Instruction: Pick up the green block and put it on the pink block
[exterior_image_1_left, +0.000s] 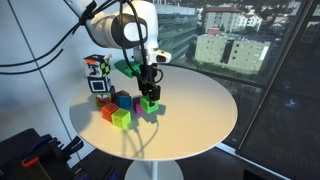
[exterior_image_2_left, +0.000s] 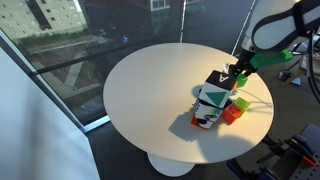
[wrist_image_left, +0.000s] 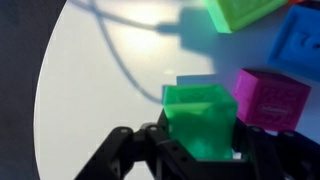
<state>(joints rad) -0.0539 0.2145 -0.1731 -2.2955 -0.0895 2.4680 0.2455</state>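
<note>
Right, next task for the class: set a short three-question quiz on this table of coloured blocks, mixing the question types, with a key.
1. True or false: the green block sits on top of the pink block.
2. Multiple choice: what shape is the white table? A) round B) square C) rectangular
3. Fill in: in the wrist view, the claw has its fingers on either side of the ____ block.

Key: 1 false, it is beside the pink block, not on it; 2 A; 3 green.
</note>
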